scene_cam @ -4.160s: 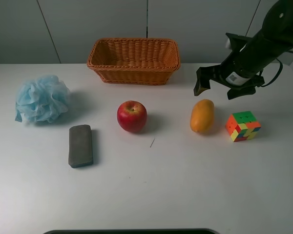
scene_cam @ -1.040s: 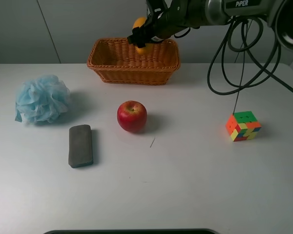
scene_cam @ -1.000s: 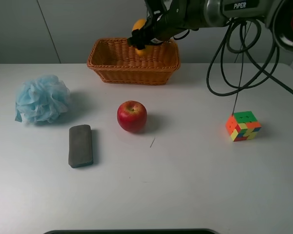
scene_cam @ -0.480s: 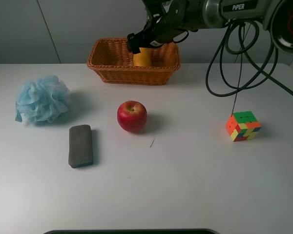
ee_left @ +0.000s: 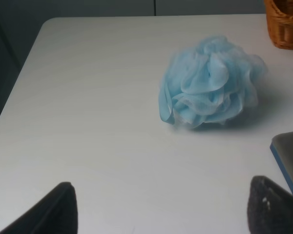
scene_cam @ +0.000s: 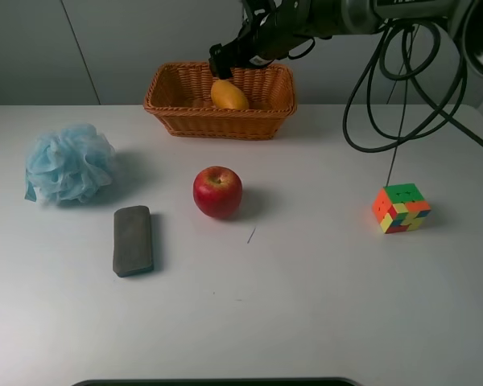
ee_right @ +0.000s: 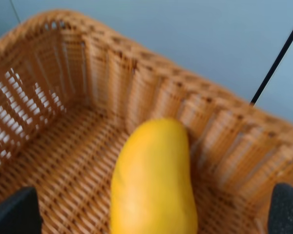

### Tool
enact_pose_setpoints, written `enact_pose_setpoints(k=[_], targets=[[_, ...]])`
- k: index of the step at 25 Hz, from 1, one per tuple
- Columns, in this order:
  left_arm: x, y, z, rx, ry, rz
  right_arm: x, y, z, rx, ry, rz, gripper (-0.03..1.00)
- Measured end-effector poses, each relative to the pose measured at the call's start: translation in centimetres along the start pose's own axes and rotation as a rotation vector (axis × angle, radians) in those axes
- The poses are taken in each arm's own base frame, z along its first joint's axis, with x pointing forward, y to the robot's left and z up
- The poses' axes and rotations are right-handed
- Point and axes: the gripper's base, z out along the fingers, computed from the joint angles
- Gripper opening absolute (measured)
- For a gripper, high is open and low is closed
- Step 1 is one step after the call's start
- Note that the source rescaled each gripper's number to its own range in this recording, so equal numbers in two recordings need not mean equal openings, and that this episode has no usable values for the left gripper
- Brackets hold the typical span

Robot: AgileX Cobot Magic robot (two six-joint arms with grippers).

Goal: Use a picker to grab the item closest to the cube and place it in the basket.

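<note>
Mango (scene_cam: 229, 95), where is it now? asks my friend on the line.

Me: It is in the basket (scene_cam: 185, 112), at the far edge of the desk, about in the middle of that edge. The mango is in the right half of the basket and lies on the woven floor.

Friend: Which way does it point?

Me: It lies flat on its side. Its long way runs mostly along the far edge of the desk, a bit slanted. My right wrist camera looks down its length, and its far tip is close to a basket wall. I cannot tell if it touches the wall.

Friend: What are your tools doing?

Me: The right gripper (scene_cam: 229, 63) hangs just above the mango. Its jaws are wide apart and they hold nothing. In the wrist view I see one dark fingertip (ee_right: 12, 212) on each side, and the mango lies free between them. The left gripper (ee_left: 158, 209) is wide apart too, with nothing in it. It looks at the left side of the desk.

Friend: What else is around?

Me: The basket walls go all round the mango. A red apple (scene_cam: 217, 191) sits in the middle of the desk, in front of the basket. A fluffy blue bath puff (scene_cam: 68, 163) is near the left edge, and a grey block (scene_cam: 133, 240) lies just in front of it. The cube (scene_cam: 401, 207) is near the right edge, well apart from the basket. Black cables (scene_cam: 386, 96) loop down from the right arm above that side.
</note>
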Motion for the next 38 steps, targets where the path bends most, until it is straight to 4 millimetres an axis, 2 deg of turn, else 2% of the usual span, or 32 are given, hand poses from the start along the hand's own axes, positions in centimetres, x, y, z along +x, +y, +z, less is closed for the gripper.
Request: enact_pose_setpoints(k=[3,6,7,10,11,16,20,23,26,31,38], targets=[[0.0,0.0,0.0,0.0,0.0,0.0,-2.2,-0.5,-3.1,0.002,-0.02,-0.013,1.0],[0.0,0.0,0.0,0.0,0.0,0.0,-4.5,-2.5,-7.7,0.02,-0.028,0.002,1.0],[0.0,0.0,0.0,0.0,0.0,0.0,-5.8,-4.3,-11.4,0.043,-0.034,0.022,1.0],[0.0,0.0,0.0,0.0,0.0,0.0,-7.1,-7.4,-17.0,0.099,-0.057,0.067,1.0],[0.0,0.0,0.0,0.0,0.0,0.0,-7.1,-7.4,-17.0,0.099,-0.057,0.067,1.0],[0.0,0.0,0.0,0.0,0.0,0.0,-7.3,-11.8,-27.0,0.236,-0.05,0.103,1.0],[0.0,0.0,0.0,0.0,0.0,0.004,-5.8,-13.3,-34.4,0.326,0.019,0.146,1.0],[0.0,0.0,0.0,0.0,0.0,0.004,-4.0,-12.9,-39.6,0.377,0.059,0.191,1.0],[0.0,0.0,0.0,0.0,0.0,0.006,-1.8,-11.1,-43.0,0.41,0.059,0.213,1.0],[0.0,0.0,0.0,0.0,0.0,0.006,2.7,-6.7,-45.5,0.399,0.012,0.227,1.0],[0.0,0.0,0.0,0.0,0.0,0.006,11.3,-0.7,-47.3,0.446,-0.1,0.209,1.0]])
